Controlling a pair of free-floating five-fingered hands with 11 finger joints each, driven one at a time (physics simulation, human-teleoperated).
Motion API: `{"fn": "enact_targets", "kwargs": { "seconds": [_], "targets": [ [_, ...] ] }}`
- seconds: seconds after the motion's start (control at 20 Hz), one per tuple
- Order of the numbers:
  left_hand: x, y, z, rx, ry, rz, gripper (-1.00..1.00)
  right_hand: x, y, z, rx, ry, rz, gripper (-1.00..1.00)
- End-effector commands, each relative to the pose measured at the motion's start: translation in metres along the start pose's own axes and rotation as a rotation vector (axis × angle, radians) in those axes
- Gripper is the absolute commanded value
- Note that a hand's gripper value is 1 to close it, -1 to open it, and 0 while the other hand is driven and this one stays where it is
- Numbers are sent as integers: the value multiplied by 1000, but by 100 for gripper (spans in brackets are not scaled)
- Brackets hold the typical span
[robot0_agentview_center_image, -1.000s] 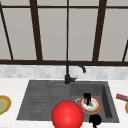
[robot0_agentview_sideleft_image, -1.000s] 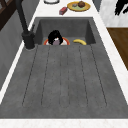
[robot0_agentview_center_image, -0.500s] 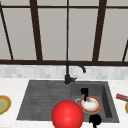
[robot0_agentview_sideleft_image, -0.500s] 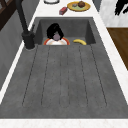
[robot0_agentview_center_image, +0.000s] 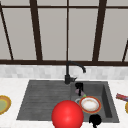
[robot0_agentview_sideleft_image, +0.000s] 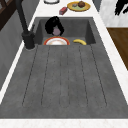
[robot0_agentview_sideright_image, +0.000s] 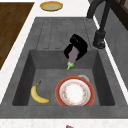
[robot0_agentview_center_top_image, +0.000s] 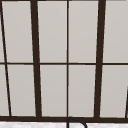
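Where the left hand (robot0_agentview_center_image: 79, 86) hangs over the sink (robot0_agentview_center_image: 37, 100), I see the basin straight beneath it and the ribbed drainboard off to its left. The tap (robot0_agentview_center_image: 67, 75) stands just behind that hand, a little to its left, its spout arching above it.

In the front view a red ball (robot0_agentview_center_image: 67, 115) sits lower than the hand, nearer me and to its left, hiding part of the sink's front edge.

A plate (robot0_agentview_sideright_image: 75, 93) with an orange rim lies on the basin floor, below the hand and a bit toward the front wall.

The left hand is closed round 1 eggplant (robot0_agentview_sideright_image: 73, 56), fingers curled over its upper end. From the right side I see the same hand (robot0_agentview_sideright_image: 78, 46) well above the basin floor.

The right hand (robot0_agentview_center_image: 95, 120) floats in front of the counter, well away from the sink and plate; I cannot tell how it is set.

A banana (robot0_agentview_sideright_image: 37, 95) lies on the basin floor beside the plate, below the left hand and nearer the front wall.

The eggplant hangs from the grip, green stem end pointing down at the basin, apart from the plate.
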Motion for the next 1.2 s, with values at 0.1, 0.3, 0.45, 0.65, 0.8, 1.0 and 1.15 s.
{"fn": "enact_targets", "kwargs": {
  "seconds": [0.1,0.3,0.45,0.65,0.8,1.0,1.15],
  "targets": [
    [30,35,33,14,7,8,100,0,0,0,0,0,0,0],
    [50,51,53,35,19,11,100,0,0,0,0,0,0,0],
    [65,64,69,32,18,32,100,0,0,0,0,0,0,0],
    [92,76,88,32,10,27,100,0,0,0,0,0,0,0],
    [112,78,104,36,9,2,100,0,0,0,0,0,0,0],
    [134,83,125,40,11,8,100,0,0,0,0,0,0,0],
    [150,86,142,39,13,13,100,0,0,0,0,0,0,0]
  ]
}}
